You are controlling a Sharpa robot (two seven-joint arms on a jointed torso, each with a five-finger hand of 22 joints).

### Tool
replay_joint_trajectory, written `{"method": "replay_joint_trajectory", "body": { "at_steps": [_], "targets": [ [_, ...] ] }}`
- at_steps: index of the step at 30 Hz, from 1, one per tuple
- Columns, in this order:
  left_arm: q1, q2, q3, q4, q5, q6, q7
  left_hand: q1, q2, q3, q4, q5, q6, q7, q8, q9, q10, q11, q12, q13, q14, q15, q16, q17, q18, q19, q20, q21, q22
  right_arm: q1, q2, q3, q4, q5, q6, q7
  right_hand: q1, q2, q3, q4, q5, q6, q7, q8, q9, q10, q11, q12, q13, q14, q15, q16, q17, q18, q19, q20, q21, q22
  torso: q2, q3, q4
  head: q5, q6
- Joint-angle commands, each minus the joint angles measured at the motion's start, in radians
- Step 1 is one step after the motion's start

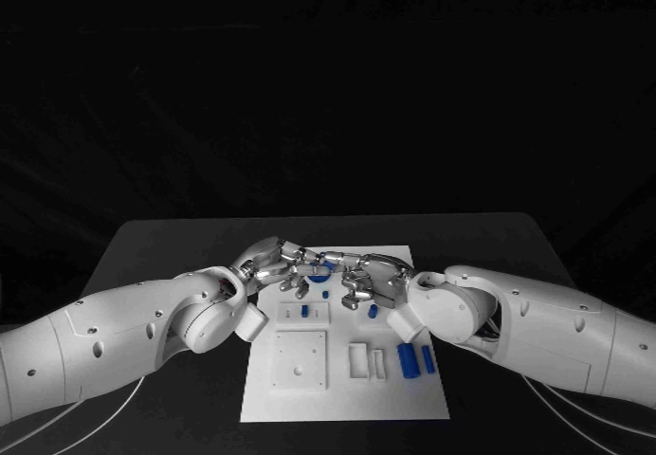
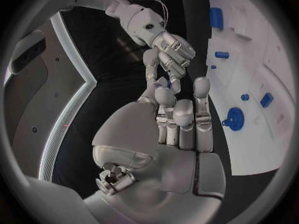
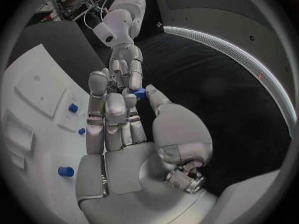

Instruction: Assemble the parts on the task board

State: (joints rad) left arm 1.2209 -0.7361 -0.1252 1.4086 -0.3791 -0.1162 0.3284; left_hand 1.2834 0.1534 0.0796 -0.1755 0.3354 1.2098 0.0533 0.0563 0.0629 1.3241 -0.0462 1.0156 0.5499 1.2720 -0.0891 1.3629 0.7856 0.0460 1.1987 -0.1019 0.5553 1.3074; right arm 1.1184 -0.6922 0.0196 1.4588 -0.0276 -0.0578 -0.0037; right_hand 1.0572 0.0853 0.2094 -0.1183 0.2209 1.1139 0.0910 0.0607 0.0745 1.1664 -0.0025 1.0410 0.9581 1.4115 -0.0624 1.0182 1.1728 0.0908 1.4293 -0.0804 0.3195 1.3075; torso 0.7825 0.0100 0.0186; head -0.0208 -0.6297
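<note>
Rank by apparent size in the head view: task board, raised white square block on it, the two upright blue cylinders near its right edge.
1. task board
2. white square block
3. blue cylinders and: the left one looks thicker, lengths about alike, so no firm order.

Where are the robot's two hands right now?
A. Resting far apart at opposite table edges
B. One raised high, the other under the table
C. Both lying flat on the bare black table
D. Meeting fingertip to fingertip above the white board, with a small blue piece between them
D: the left hand and right hand meet over the task board, and the right wrist view shows a blue part between their fingertips.
</note>
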Motion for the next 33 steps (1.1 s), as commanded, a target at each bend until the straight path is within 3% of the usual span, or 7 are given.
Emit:
{"method": "replay_joint_trajectory", "body": {
  "at_steps": [1, 10, 13, 18, 20, 26, 33],
  "targets": [
    [-0.001, 0.002, -0.001, -0.001, -0.029, -0.011, -0.001, 0.000, 0.007, 0.004, -0.001, 0.005, 0.012, -0.008, 0.007, 0.017, 0.003, 0.001, -0.005, -0.002, -0.002, -0.001, -0.009, -0.005, 0.006, -0.007, -0.002, 0.004, 0.020, 0.001, 0.001, 0.002, 0.006, 0.004, 0.005, 0.032, 0.020, 0.006, 0.003, -0.003, 0.003, 0.027, -0.016, 0.003, 0.002, 0.000, -0.009, 0.005, 0.002, -0.002, -0.009, 0.000, 0.001, -0.012, -0.002, -0.009, 0.004, 0.035, 0.000, 0.0004, 0.0000, 0.001, -0.001],
    [-0.001, 0.004, -0.001, 0.003, -0.093, -0.038, -0.003, 0.000, 0.006, 0.001, 0.001, 0.004, 0.005, -0.006, 0.007, 0.013, 0.001, 0.001, -0.012, -0.004, -0.006, -0.002, -0.020, -0.018, 0.005, -0.006, -0.005, 0.001, 0.019, 0.001, 0.002, 0.002, 0.009, 0.002, -0.010, 0.039, 0.029, 0.004, -0.029, 0.002, -0.013, 0.040, -0.021, 0.003, 0.005, 0.007, -0.012, 0.003, 0.005, 0.001, -0.012, 0.000, 0.004, -0.016, 0.000, -0.013, 0.016, 0.037, 0.000, 0.0003, -0.0003, 0.003, -0.001],
    [-0.001, 0.005, -0.001, 0.004, -0.107, -0.050, -0.006, 0.004, -0.003, -0.011, -0.001, -0.022, 0.002, -0.006, 0.007, 0.013, 0.001, 0.000, -0.020, -0.008, -0.008, -0.003, -0.028, -0.030, 0.003, -0.005, -0.006, -0.002, 0.018, 0.001, 0.002, 0.002, 0.011, -0.003, -0.017, 0.040, 0.030, 0.002, -0.039, 0.004, -0.014, 0.045, -0.023, 0.003, 0.006, 0.008, -0.014, 0.001, 0.006, 0.000, -0.012, -0.002, 0.003, -0.016, 0.000, -0.013, 0.015, 0.036, 0.000, 0.0000, 0.0002, 0.003, -0.001],
    [-0.001, 0.007, -0.001, 0.005, -0.125, -0.068, -0.012, 0.017, -0.011, -0.050, 0.000, -0.034, -0.009, -0.006, 0.008, 0.010, 0.005, -0.003, -0.030, -0.010, -0.006, -0.005, -0.037, -0.040, 0.000, 0.001, -0.008, -0.010, 0.018, 0.001, 0.003, 0.002, 0.014, -0.019, -0.037, 0.035, 0.037, -0.001, -0.066, 0.005, -0.022, 0.063, -0.031, 0.002, 0.015, 0.011, -0.019, -0.001, 0.007, 0.002, -0.016, -0.003, 0.005, -0.019, 0.001, -0.016, 0.016, 0.036, 0.000, 0.0000, -0.0001, 0.003, -0.003],
    [-0.001, 0.008, -0.001, 0.005, -0.130, -0.074, -0.014, 0.021, -0.011, -0.070, 0.004, -0.060, -0.006, -0.008, 0.007, 0.010, 0.006, -0.005, -0.032, -0.010, -0.006, -0.006, -0.039, -0.042, -0.002, 0.003, -0.009, -0.014, 0.018, 0.001, 0.003, 0.002, 0.015, -0.027, -0.047, 0.032, 0.038, -0.005, -0.076, 0.004, -0.037, 0.074, -0.035, 0.004, 0.022, 0.013, -0.021, -0.002, 0.008, 0.002, -0.017, -0.003, 0.005, -0.020, 0.001, -0.018, 0.015, 0.036, -0.001, -0.0002, -0.0002, 0.003, -0.003],
    [-0.001, 0.010, -0.001, 0.006, -0.141, -0.085, -0.021, 0.022, -0.020, -0.099, 0.011, -0.094, -0.004, -0.010, 0.007, 0.009, 0.006, -0.005, -0.034, -0.009, -0.004, -0.007, -0.041, -0.043, -0.004, 0.006, -0.010, -0.020, 0.018, 0.001, 0.005, 0.002, 0.016, -0.053, -0.073, 0.021, 0.043, -0.010, -0.112, 0.011, -0.084, 0.088, -0.039, 0.004, 0.039, 0.020, -0.023, -0.003, 0.010, 0.005, -0.020, -0.004, 0.006, -0.023, 0.004, -0.021, 0.018, 0.036, 0.000, -0.0003, -0.0002, 0.004, -0.005],
    [-0.001, 0.011, -0.001, 0.007, -0.145, -0.090, -0.025, 0.025, -0.023, -0.118, 0.016, -0.102, -0.005, -0.010, 0.007, 0.007, 0.006, -0.006, -0.035, -0.007, -0.005, -0.007, -0.043, -0.044, -0.006, 0.009, -0.011, -0.026, 0.018, 0.001, 0.006, 0.002, 0.016, -0.078, -0.092, 0.008, 0.051, -0.010, -0.140, 0.013, -0.119, 0.110, -0.048, 0.003, 0.056, 0.027, -0.029, -0.005, 0.015, 0.004, -0.023, -0.009, 0.004, -0.027, 0.005, -0.024, 0.018, 0.036, -0.001, -0.0002, -0.0003, 0.005, -0.006]
  ]
}}
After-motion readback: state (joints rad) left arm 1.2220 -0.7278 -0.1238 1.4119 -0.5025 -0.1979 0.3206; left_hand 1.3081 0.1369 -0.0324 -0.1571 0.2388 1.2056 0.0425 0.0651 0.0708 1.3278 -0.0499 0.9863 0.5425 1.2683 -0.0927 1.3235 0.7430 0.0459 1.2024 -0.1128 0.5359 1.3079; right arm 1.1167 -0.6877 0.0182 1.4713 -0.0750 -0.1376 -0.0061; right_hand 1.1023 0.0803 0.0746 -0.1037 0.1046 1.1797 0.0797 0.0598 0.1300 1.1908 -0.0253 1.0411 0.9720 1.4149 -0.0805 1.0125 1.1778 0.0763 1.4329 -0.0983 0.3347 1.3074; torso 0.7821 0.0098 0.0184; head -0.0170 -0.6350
